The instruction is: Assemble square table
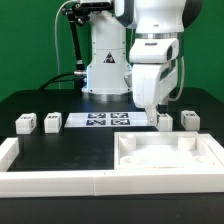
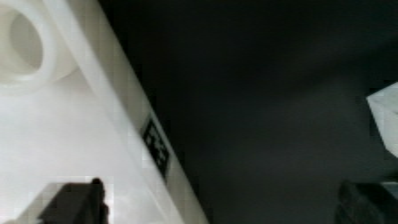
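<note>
The square table's white tray-like tabletop [image 1: 208,150] lies at the front on the exterior view's right. Two small white tagged legs [image 1: 24,123] [image 1: 51,122] sit on the left, and two more [image 1: 166,120] [image 1: 188,119] behind the tabletop. My gripper [image 1: 150,108] hangs open over the tabletop's far edge, beside the nearer right leg. In the wrist view my gripper [image 2: 222,205] holds nothing. One dark finger [image 2: 71,205] is over the tabletop [image 2: 71,130], whose side tag [image 2: 157,140] and round recess [image 2: 25,45] show. The other finger [image 2: 374,200] is over black table.
The marker board [image 1: 105,120] lies flat between the leg pairs, in front of the robot base [image 1: 105,70]. Long white bars [image 1: 55,182] run along the front and left edge. A white corner [image 2: 386,120], probably a leg, shows at the wrist view's edge.
</note>
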Robot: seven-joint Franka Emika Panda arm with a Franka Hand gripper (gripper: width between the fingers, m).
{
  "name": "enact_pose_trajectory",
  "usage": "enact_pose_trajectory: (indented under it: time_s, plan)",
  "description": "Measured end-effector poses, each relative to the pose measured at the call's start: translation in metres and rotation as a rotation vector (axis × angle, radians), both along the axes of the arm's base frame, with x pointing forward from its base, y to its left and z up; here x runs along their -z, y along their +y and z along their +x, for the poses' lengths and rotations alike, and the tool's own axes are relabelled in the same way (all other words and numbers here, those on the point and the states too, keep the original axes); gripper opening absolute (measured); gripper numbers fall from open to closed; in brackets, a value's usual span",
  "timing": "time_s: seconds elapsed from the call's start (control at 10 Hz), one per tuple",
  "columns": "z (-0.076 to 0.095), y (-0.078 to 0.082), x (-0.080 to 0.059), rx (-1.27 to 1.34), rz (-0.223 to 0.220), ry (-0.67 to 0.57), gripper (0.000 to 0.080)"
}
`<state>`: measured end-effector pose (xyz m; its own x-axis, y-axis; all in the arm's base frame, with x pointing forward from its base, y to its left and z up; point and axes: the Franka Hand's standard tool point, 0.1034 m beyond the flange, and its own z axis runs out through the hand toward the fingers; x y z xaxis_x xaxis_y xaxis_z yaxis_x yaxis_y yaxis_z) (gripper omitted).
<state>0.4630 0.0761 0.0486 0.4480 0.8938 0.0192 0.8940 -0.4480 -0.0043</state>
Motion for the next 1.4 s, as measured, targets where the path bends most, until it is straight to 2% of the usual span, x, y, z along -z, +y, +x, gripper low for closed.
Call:
enact_pose_trajectory:
  time_s: [0.2,0.4,0.8,1.2,1.4]
  plan:
    - [0.000,0.001,0.000,0.119,0.002,0.001,0.0649]
    - [-0.013,0.008,0.002,0.441,0.026,0.000,0.0649]
    - [-0.028,0.041,0.007,0.862,0.040,0.045,0.0649]
    - [-0.031,0.050,0.008,1.165,0.057,0.071,0.0649]
    - [-0.052,0.072,0.012,1.192,0.056,0.067,0.0649]
